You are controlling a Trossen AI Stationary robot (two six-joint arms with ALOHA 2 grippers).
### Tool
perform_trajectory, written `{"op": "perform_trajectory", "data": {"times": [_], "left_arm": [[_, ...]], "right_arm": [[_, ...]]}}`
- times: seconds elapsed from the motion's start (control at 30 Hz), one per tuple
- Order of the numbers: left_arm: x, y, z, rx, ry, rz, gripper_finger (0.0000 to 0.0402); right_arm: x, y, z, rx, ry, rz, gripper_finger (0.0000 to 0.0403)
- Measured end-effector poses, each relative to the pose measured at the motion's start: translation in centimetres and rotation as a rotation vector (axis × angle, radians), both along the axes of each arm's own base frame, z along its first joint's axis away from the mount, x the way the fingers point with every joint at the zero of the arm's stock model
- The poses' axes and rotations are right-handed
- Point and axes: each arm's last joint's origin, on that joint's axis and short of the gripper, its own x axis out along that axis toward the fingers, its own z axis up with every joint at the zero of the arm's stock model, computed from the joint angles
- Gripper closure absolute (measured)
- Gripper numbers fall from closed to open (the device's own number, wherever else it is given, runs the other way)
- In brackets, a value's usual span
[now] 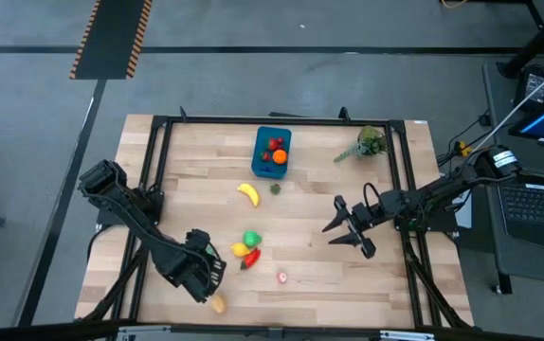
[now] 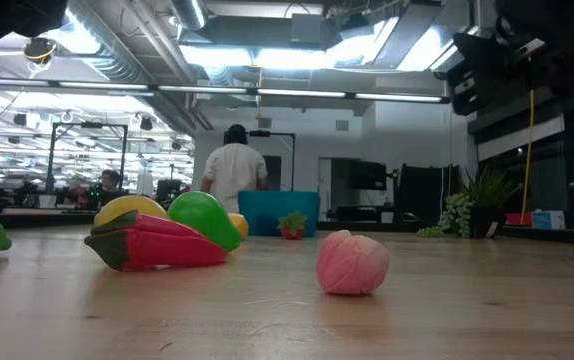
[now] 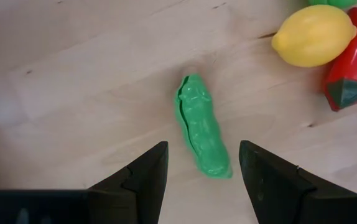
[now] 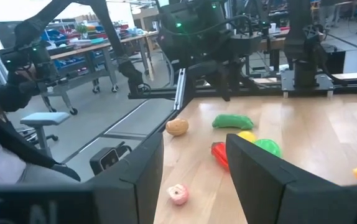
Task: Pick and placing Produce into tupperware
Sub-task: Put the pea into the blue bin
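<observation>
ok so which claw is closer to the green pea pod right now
Left. The left claw hangs directly over the green pea pod, its open fingers either side of the pod's near end. The right claw is empty across the table, past the lemon and red pepper.

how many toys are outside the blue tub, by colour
yellow: 2 (banana, lemon)
green: 2 (pea pod, round green piece)
red: 2 (pepper, small green-topped piece)
pink: 1 (pink piece)
tan: 1 (tan piece)
total: 8
</observation>
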Motion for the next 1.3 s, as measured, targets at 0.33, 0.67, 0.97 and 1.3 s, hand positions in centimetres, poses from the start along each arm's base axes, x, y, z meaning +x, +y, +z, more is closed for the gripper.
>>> {"op": "perform_trajectory", "data": {"times": [0.33, 0.67, 0.97, 1.3], "left_arm": [[-0.3, 0.2, -1.8, -0.038, 0.003, 0.027, 0.0211], [-0.5, 0.3, -3.8, -0.086, -0.024, 0.023, 0.0211], [-0.8, 0.6, -6.1, -0.136, -0.074, 0.019, 0.0211], [-0.9, 1.6, -7.3, -0.148, -0.076, 0.035, 0.0211]], "right_arm": [[-0.2, 0.5, 0.0, -0.004, -0.004, 0.028, 0.0226], [-0.2, 0.5, 0.0, -0.005, -0.005, 0.027, 0.0226], [-0.2, 0.5, 0.0, -0.005, -0.005, 0.027, 0.0226], [-0.2, 0.5, 0.0, -0.005, -0.005, 0.027, 0.0226]]}}
